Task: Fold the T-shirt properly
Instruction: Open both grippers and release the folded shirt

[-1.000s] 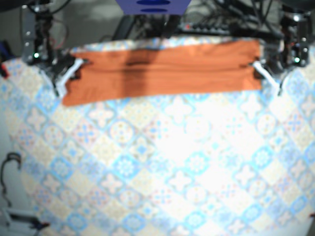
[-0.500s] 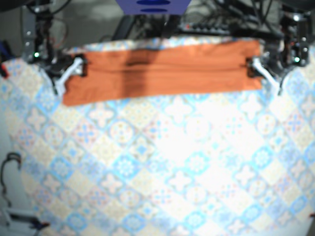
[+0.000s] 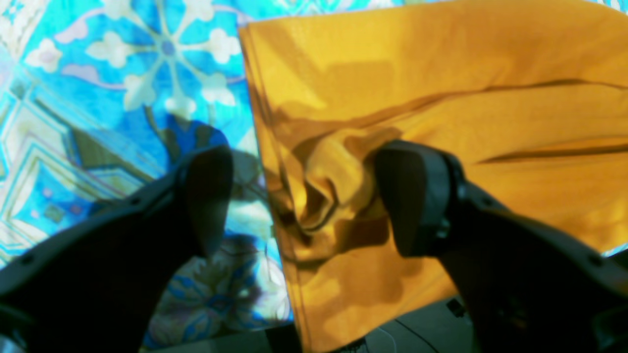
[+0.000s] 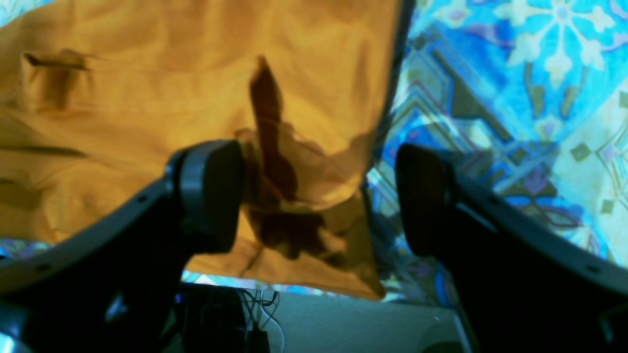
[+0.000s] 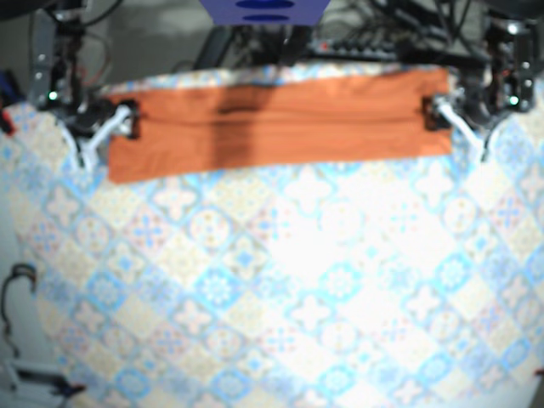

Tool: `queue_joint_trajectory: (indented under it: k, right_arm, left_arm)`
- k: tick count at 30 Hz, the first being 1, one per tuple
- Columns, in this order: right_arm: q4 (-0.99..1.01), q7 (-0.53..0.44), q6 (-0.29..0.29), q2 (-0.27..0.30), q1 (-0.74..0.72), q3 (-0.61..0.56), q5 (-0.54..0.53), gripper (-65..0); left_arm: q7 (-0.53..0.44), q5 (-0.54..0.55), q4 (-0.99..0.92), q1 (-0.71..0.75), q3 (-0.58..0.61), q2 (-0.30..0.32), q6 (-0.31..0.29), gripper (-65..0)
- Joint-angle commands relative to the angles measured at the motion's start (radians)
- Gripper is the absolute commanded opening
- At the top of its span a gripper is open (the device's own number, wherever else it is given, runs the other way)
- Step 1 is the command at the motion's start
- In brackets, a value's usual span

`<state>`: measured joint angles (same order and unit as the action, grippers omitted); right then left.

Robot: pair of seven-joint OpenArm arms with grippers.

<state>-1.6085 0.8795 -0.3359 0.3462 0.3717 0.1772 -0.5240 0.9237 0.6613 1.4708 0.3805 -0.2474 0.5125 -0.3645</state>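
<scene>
The orange T-shirt lies folded into a long flat band along the table's far edge. My left gripper is at its right end in the base view. In the left wrist view that gripper is open, one finger on the cloth and one on the shirt, with a bunched wrinkle of the hem between them. My right gripper is at the other end. In the right wrist view it stands open astride the side edge of the shirt, where a small crumpled fold rises.
A patterned blue and cream tablecloth covers the table. Cables and dark equipment crowd the space behind the far edge. Arm bases stand at both far corners. A cable loop hangs at the left edge.
The right gripper has drawn back outward from the shirt's end, toward the base view's left. The left gripper has barely shifted. The shirt lies as before.
</scene>
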Motion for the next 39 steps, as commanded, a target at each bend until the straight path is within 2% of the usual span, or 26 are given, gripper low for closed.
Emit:
queue_joint_trajectory:
  k: [1, 13, 24, 28, 33, 38, 39]
  right_arm:
    - [-0.025, -0.015, -0.002, 0.015, -0.003, 0.023, -0.006, -18.4]
    - [-0.106, -0.006, -0.002, 0.015, 0.0, 0.158, -0.006, -18.4]
    - [-0.171, -0.006, -0.002, 0.015, 0.02, 0.273, -0.006, -18.4]
    - [-0.183, -0.006, -0.002, 0.014, 0.019, 0.287, -0.006, -18.4]
    - [-0.181, -0.006, -0.002, 0.014, 0.019, 0.287, -0.006, -18.4]
    - [-0.181, -0.006, -0.002, 0.009, 0.019, 0.282, 0.063, -18.4]
    - [-0.181, -0.006, -0.002, -0.006, 0.017, 0.282, 0.077, -18.4]
  left_arm:
    - [-0.01, 0.007, 0.014, -0.001, -0.01, 0.021, -0.003, -16.8]
    - [-0.012, 0.008, 0.02, 0.042, -0.016, 0.025, -0.003, -16.8]
    - [-0.01, 0.016, 0.021, 0.14, -0.224, 0.042, -0.011, -16.8]
    - [-0.009, 0.024, 0.021, 0.14, -0.252, 0.039, -0.012, -16.8]
    - [0.021, 0.087, 0.02, 0.133, -0.249, 0.039, -0.012, -16.8]
    - [0.039, 0.094, 0.017, 0.108, -0.247, 0.038, -0.012, -16.8]
    - [0.039, 0.094, 0.015, 0.108, -0.247, 0.038, -0.012, -16.8]
